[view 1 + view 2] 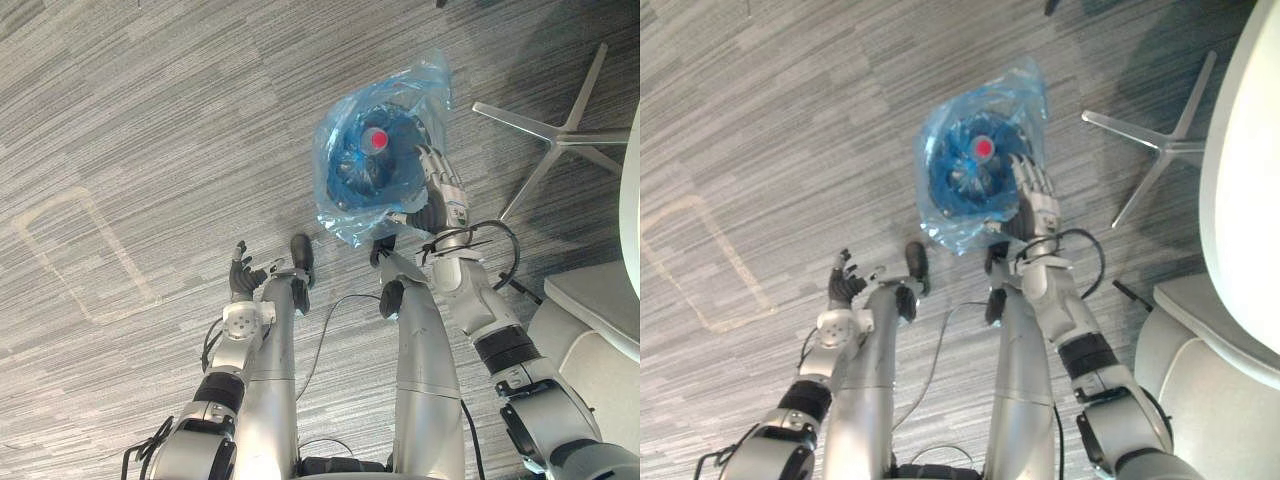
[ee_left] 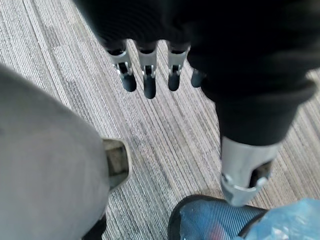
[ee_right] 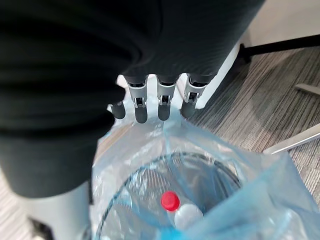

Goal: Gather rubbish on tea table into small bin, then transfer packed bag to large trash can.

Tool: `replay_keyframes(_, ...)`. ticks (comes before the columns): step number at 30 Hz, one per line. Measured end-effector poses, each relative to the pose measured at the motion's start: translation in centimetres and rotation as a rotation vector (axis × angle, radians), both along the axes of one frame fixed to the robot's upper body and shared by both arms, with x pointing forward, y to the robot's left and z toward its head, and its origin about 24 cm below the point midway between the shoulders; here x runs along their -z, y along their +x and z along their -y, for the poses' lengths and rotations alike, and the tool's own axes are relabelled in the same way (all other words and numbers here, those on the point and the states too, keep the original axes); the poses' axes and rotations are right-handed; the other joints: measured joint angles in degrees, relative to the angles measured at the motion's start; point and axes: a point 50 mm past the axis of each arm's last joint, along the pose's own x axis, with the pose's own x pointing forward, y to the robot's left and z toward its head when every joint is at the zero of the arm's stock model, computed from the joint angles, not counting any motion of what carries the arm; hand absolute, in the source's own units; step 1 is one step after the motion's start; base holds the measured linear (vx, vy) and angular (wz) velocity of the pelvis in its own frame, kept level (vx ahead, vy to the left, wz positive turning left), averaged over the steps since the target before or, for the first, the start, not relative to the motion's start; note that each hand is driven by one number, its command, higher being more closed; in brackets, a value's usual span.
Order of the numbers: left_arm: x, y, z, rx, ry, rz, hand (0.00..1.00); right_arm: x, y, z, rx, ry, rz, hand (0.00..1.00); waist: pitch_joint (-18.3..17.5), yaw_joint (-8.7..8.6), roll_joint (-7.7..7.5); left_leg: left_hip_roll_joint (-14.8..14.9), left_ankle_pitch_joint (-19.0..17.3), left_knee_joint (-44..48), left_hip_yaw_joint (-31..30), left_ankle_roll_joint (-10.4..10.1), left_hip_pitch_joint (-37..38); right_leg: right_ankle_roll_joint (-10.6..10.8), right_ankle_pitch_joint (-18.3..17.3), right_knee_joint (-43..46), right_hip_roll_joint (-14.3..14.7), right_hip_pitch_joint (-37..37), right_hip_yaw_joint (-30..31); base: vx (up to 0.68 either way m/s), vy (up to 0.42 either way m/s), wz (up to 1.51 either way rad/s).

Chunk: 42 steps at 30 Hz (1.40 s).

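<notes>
Bin (image 1: 342, 180), bagged, stood just beside right hand (image 1: 442, 190), fingers straight against bag (image 1: 425, 85); left hand (image 1: 243, 275) well apart. Left wrist view: fingers (image 2: 149, 80) released, empty. Right wrist view: fingers (image 3: 164, 102) relaxed at bag's rim, bottle (image 3: 179, 212) below them.

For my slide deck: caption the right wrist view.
Right hand at the rim of the blue bin bag, a red-capped bottle inside.
</notes>
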Motion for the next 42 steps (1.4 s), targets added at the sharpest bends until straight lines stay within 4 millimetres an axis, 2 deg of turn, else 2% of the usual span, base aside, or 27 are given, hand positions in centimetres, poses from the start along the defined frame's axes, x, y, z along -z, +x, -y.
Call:
replay_keyframes(4,-0.2,0.1,0.0,-0.009,-0.002,0.006,0.0,0.7,0.9,0.0,0.029,-0.07,-0.049,0.0,0.0,0.04,0.0,-0.03,0.26,-0.86,-0.23,-0.12,-0.48,-0.04,0.24,-1.01,0.0,-0.15,-0.47,-0.02,0.005,0.03)
replay_keyframes(10,-0.8,0.6,0.0,-0.022,-0.03,0.031,0.0,0.7,2.5,-0.6,0.085,-0.061,-0.106,0.0,0.02,0.44,0.01,-0.32,0.81,-1.27,-1.53,-0.85,-2.68,-0.18,-0.11,-0.7,-0.15,-2.05,-1.54,0.0,0.001,0.08)
replay_keyframes(16,-0.8,0.7,0.3,-0.034,-0.069,0.034,0.0,0.9,3.1,-1.8,0.087,-0.033,-0.138,0.0,0.02,0.9,0.02,-1.17,1.72,-2.58,-2.61,-1.2,-3.01,-0.29,-0.67,-0.59,-1.02,-2.26,-2.71,0.0,-0.002,0.14)
replay_keyframes(20,-1.4,1.0,0.3,-0.05,-0.101,0.067,0.0,0.8,3.4,-1.9,0.103,-0.024,-0.148,0.0,0.03,1.38,0.04,-2.0,2.48,-2.79,-3.78,-1.48,-4.78,-0.7,-1.19,0.37,-1.92,-3.79,-3.81,0.01,0.003,0.2)
replay_keyframes(28,-1.1,0.9,0.4,-0.066,-0.141,0.054,0.0,0.7,3.6,-3.1,0.086,0.06,-0.163,0.0,0.03,2.34,0.04,-3.42,4.25,-4.54,-6.19,-2.42,-4.89,-0.75,-2.14,1.19,-3.11,-3.71,-5.47,0.01,-0.003,0.19)
replay_keyframes(29,-0.9,0.9,0.4,-0.068,-0.142,0.048,0.0,0.9,3.7,-3.1,0.091,0.063,-0.179,1.0,0.03,2.51,0.04,-3.55,4.58,-4.85,-6.43,-2.52,-4.86,-0.7,-2.17,1.19,-3.28,-3.67,-5.79,-0.01,-0.008,0.17)
replay_keyframes(40,-0.4,0.8,0.4,-0.09,-0.168,0.027,0.0,2.0,3.6,-3.9,0.08,0.133,-0.237,1.0,-0.01,2.95,0.09,-4.02,6.57,-6.86,-7.85,-3.47,-4.53,-0.84,-2.11,1.04,-3.64,-3.46,-6.91,-0.01,-0.013,0.08)
replay_keyframes(42,-0.4,0.7,0.4,-0.089,-0.167,0.023,0.0,2.2,3.5,-4.3,0.067,0.163,-0.246,1.0,-0.11,3.13,0.1,-3.66,6.44,-7.27,-7.67,-3.24,-3.88,-2.0,-1.37,0.05,-3.53,-2.54,-7.49,-0.01,-0.016,-0.07)
